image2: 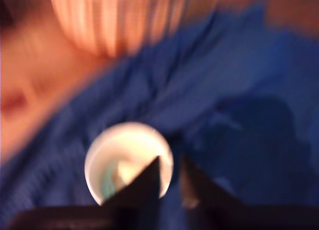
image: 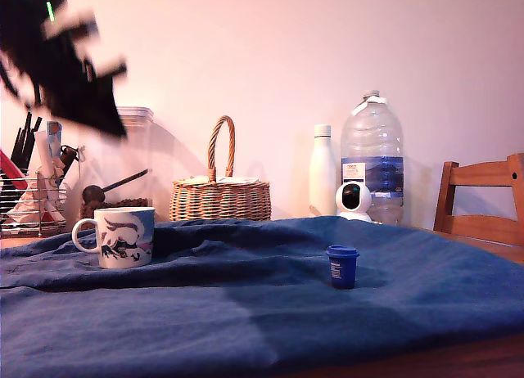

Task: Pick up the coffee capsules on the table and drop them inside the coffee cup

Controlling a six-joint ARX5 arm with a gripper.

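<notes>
**Capsule on cloth, arm up high**

While the small dark blue capsule [image: 342, 266] stands lower right on the blue-draped table [image: 246, 312], white swirl-print mug [image: 120, 236] sits mid-left; blurred black gripper [image: 78, 63] upper left, fingers nearly together, nothing between.

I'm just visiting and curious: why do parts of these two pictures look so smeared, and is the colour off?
Exterior view: the gripper at upper left is a dark motion-smeared shape, while the coffee cup and blue capsule look sharp; a pinkish cast tints the wall. Wrist view: everything is blurred, the cup rim glares bright, and the fingertips are dark silhouettes.
</notes>
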